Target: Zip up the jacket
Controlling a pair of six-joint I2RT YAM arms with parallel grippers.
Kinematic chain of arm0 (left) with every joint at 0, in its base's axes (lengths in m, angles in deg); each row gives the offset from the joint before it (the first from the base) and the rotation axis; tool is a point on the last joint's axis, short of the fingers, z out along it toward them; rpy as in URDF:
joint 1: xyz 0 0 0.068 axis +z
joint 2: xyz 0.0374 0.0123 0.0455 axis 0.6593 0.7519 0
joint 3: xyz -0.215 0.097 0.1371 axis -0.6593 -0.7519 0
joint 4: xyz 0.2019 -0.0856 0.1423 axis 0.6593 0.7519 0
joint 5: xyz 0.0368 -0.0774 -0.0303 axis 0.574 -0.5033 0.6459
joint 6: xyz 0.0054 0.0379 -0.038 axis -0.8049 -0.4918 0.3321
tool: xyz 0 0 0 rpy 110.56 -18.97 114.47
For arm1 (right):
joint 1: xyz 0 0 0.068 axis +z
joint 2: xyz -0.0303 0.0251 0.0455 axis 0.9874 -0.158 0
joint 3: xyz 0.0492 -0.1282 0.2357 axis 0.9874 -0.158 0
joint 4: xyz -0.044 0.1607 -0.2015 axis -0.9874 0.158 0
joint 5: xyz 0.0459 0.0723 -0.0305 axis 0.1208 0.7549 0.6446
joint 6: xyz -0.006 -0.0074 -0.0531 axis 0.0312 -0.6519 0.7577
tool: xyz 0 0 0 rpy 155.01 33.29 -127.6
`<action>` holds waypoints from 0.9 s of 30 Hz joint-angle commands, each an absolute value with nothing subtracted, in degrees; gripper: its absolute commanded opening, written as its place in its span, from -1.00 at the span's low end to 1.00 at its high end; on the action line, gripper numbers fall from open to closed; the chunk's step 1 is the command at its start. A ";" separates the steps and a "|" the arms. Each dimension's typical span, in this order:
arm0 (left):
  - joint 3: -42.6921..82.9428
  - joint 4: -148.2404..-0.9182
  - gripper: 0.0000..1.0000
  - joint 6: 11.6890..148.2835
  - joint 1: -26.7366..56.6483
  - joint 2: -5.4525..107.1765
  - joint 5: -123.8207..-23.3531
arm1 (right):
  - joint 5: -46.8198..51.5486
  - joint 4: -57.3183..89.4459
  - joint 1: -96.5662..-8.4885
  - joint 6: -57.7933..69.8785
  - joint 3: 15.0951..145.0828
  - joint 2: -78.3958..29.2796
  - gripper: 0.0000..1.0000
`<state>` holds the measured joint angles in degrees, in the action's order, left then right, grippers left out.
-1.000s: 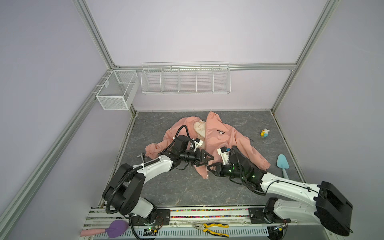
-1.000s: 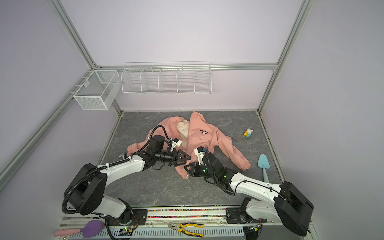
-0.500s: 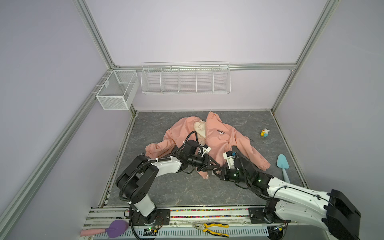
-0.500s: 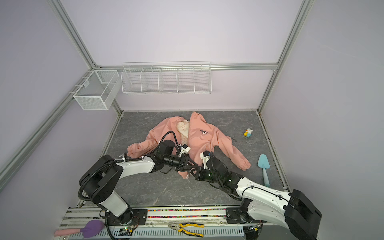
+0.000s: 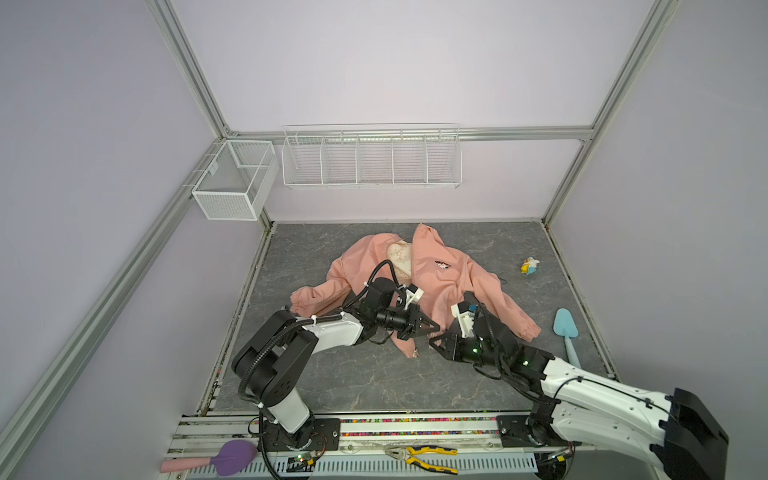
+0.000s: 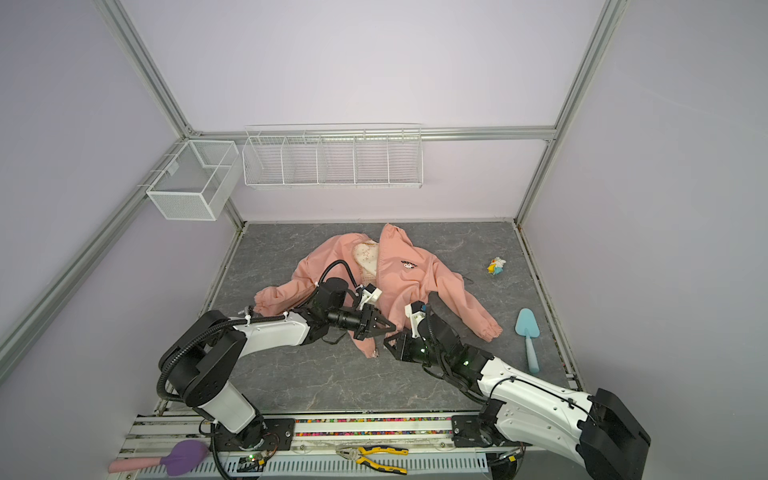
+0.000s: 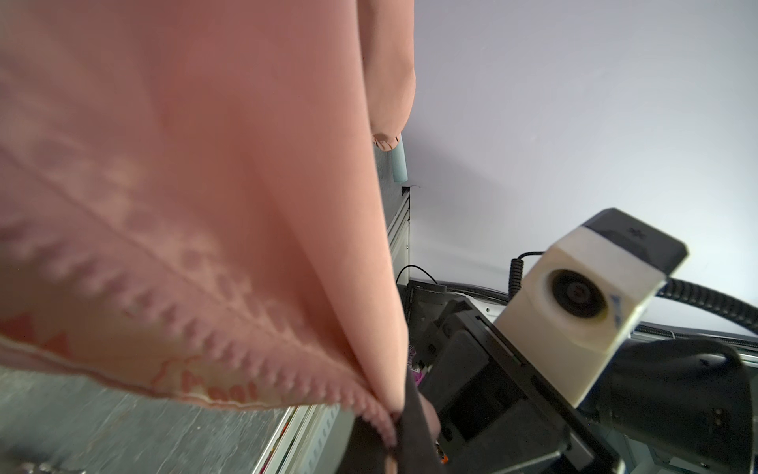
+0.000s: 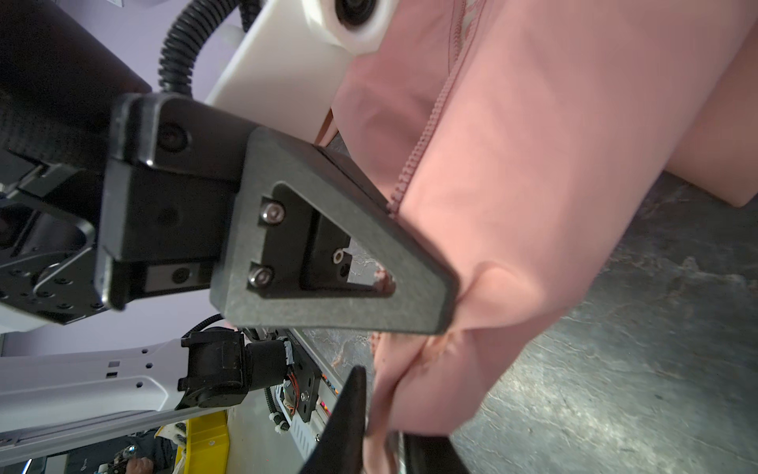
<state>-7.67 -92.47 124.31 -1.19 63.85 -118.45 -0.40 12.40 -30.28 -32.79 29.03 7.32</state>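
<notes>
On the grey marbled tabletop, roughly at its middle, the salmon-pink jacket is lying front side up, with its sleeves spreading out to either side and its collar pointing toward the back wall. Its upper front is gaping, so the cream patterned lining is showing beside the small cartoon chest patch. Down at the lower hem the two arms are meeting. The left gripper is reaching in from the left with its fingers pressed together on the fabric at the lower front edge, and in the left wrist view the blurred zipper teeth are running down into the closed tips. The right gripper is sitting just beside it, almost tip to tip, on the near side. In the right wrist view its fingers are standing slightly apart with a fold of pink cloth hanging between them; whether they are squeezing that cloth cannot be told. Off to the right, well apart from the jacket, a small multicoloured toy figure is lying near the side wall, and a light blue trowel is resting near the right sleeve's cuff. A white wire rack is hanging on the back wall and a white mesh basket on the left wall. Yellow-handled pliers and a purple-headed tool are lying on the front rail.
</notes>
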 commanded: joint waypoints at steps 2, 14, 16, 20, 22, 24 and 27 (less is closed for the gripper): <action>-7.10 -94.25 -1.00 125.00 -1.29 64.53 -119.02 | -0.57 12.56 -30.90 -32.68 28.33 8.20 -0.63; -6.73 -93.83 -1.00 124.99 -1.29 64.36 -118.95 | 1.80 9.71 -31.12 -32.51 28.06 6.29 -0.73; -6.64 -93.74 -1.00 124.99 -1.29 64.41 -118.91 | 2.04 9.45 -31.14 -32.46 28.01 6.29 -0.75; -6.48 -93.56 -1.00 125.00 -1.29 64.43 -118.84 | 2.68 8.65 -31.34 -32.42 27.97 6.38 -0.79; -6.48 -93.43 -1.00 125.04 -1.29 64.40 -118.85 | 2.52 8.87 -31.43 -32.42 27.97 6.46 -0.85; -6.35 -92.99 -1.00 124.99 -1.21 64.02 -118.52 | 2.34 9.31 -31.70 -32.33 27.93 6.64 -0.88; -6.11 -90.84 -0.59 124.76 -0.97 63.10 -117.42 | 1.19 11.30 -32.09 -31.44 28.46 7.40 -0.88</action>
<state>-7.63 -92.47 124.31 -1.19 63.87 -118.17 1.57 11.15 -31.42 -32.53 29.01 6.56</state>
